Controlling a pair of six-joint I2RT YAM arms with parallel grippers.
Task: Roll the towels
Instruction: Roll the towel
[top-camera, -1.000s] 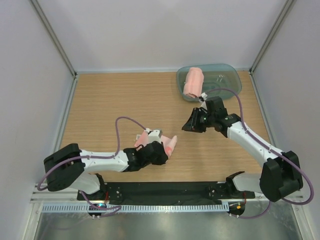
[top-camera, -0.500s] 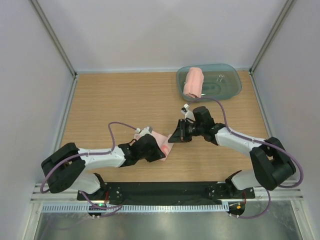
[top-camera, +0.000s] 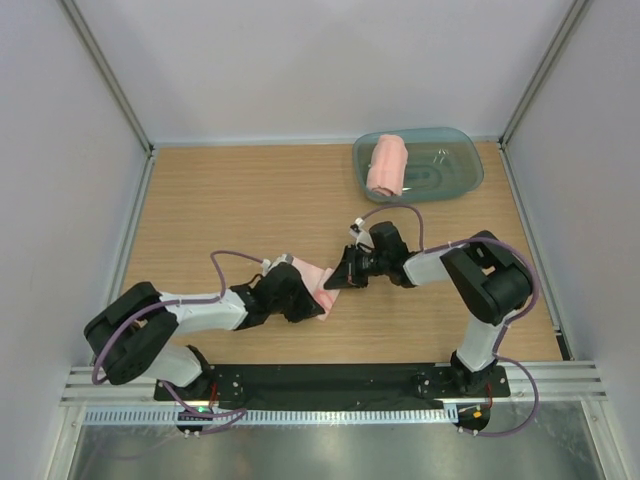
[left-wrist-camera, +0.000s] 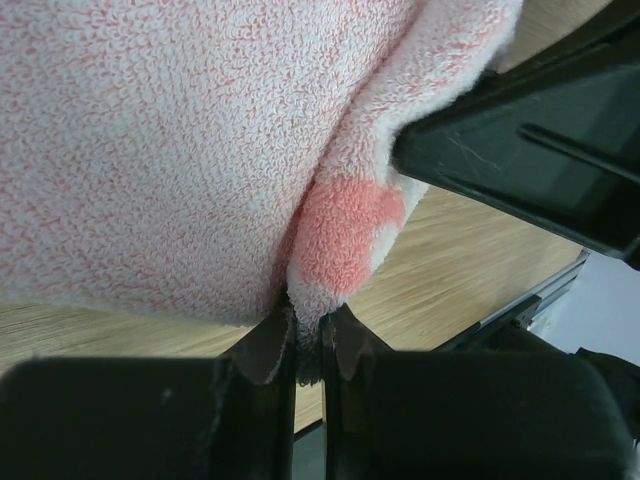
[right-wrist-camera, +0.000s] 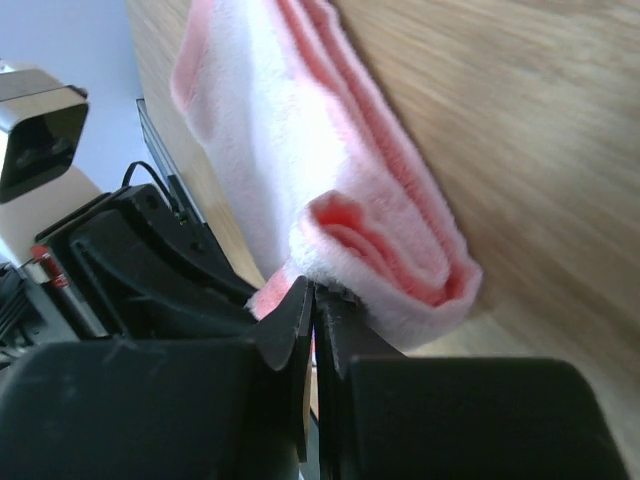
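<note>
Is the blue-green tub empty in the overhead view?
No, a rolled pink towel lies inside the tub.

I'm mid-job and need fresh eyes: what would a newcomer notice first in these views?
Both arms meet on one folded pink towel near the front centre of the table. The left gripper and the right gripper each pinch an edge of it, jaws nearly closed. Next comes the rolled towel lying in the blue-green tub at the far right.
</note>
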